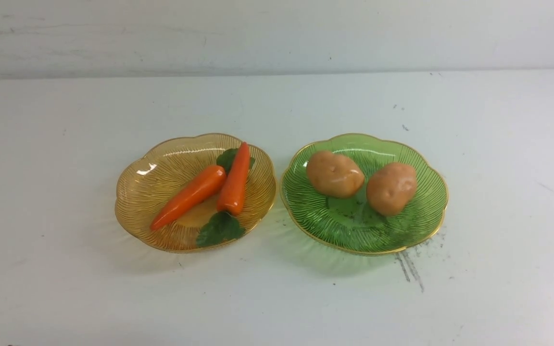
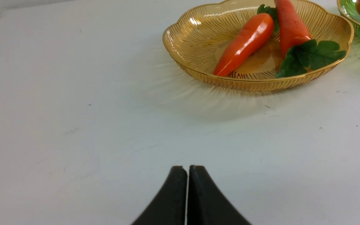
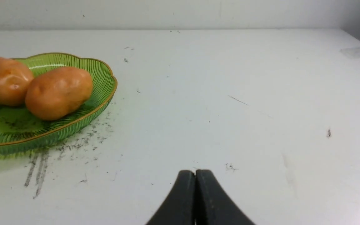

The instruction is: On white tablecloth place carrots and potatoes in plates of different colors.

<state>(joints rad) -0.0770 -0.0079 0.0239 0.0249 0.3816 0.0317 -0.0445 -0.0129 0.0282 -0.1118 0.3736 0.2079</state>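
Two orange carrots [image 1: 191, 195] [image 1: 234, 180] with green tops lie side by side in the amber-yellow plate [image 1: 137, 197] on the white tablecloth [image 1: 56, 144]. Two tan potatoes [image 1: 334, 174] [image 1: 391, 188] lie in the green plate [image 1: 426, 211] to its right. In the left wrist view my left gripper [image 2: 187, 168] is shut and empty, apart from the amber plate [image 2: 186, 40] and its carrots [image 2: 245, 42]. In the right wrist view my right gripper [image 3: 195, 172] is shut and empty, apart from the green plate [image 3: 102, 84] and its potatoes [image 3: 58, 92]. Neither gripper shows in the front view.
Grey-black scuff streaks [image 1: 409, 266] mark the cloth at the green plate's near right rim and show in the right wrist view [image 3: 37, 168]. A pale wall [image 1: 277, 33] stands behind the table's far edge.
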